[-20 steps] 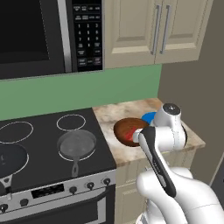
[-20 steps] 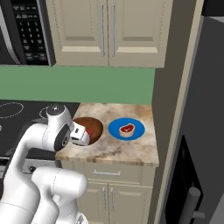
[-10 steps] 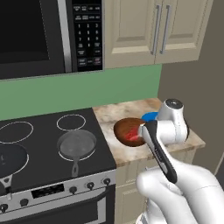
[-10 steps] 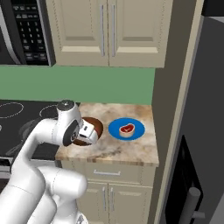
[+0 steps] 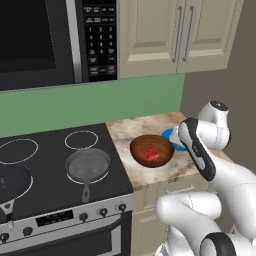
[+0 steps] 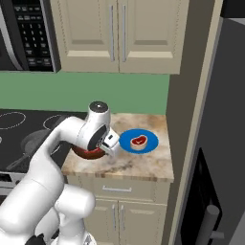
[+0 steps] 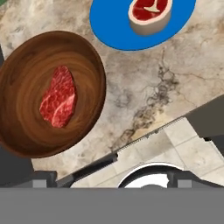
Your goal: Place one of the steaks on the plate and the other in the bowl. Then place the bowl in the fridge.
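Stove: at your far left, the black glass cooktop carries a small grey frying pan with a handle, and a darker pan sits at its left edge.
Microwave: a black microwave with a keypad hangs above the cooktop.
Counter: a beige marbled stone counter lies just right of the stove.
Bowl: the round, deep, dark brown wooden bowl stands on the counter's left part, close to the stove edge.
First steak: the all-red raw steak lies flat in the bottom of the bowl.
Gripper: the arm's two-finger gripper hovers over the counter's front edge, just beside the bowl; you have its jaws spread wide and empty.
Plate: the flat round bright blue plate rests on the counter right of the bowl, close to it but not touching.
Second steak: the red steak with a pale fat rim lies on the plate.
Fridge: the tall grey fridge stands at your far right, beyond the counter's end.
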Robot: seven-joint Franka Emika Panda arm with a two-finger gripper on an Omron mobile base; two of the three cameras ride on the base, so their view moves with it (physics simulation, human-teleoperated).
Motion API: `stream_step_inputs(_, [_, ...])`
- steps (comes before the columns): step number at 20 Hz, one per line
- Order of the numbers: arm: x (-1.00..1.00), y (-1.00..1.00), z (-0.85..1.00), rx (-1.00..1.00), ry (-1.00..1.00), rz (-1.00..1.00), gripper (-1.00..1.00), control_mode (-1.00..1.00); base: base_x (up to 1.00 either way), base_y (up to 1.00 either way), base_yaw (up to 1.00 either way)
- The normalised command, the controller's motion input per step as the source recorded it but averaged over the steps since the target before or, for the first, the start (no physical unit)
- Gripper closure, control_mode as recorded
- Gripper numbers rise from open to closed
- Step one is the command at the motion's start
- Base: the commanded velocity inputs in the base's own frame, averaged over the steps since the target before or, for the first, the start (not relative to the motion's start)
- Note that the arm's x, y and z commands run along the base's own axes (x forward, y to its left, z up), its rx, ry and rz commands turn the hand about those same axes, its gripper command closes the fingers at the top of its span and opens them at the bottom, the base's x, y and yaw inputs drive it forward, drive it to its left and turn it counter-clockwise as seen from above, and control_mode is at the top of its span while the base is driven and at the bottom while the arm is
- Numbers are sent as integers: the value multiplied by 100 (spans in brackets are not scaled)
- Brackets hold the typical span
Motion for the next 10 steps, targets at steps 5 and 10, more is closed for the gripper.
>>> stream_step_inputs(5, [44, -2, -24, 5, 1, -4, -100, -100, 0, 0, 0])
stream_step_inputs(10, [67, 1, -17, 0, 0, -1, -100, -100, 0, 0, 0])
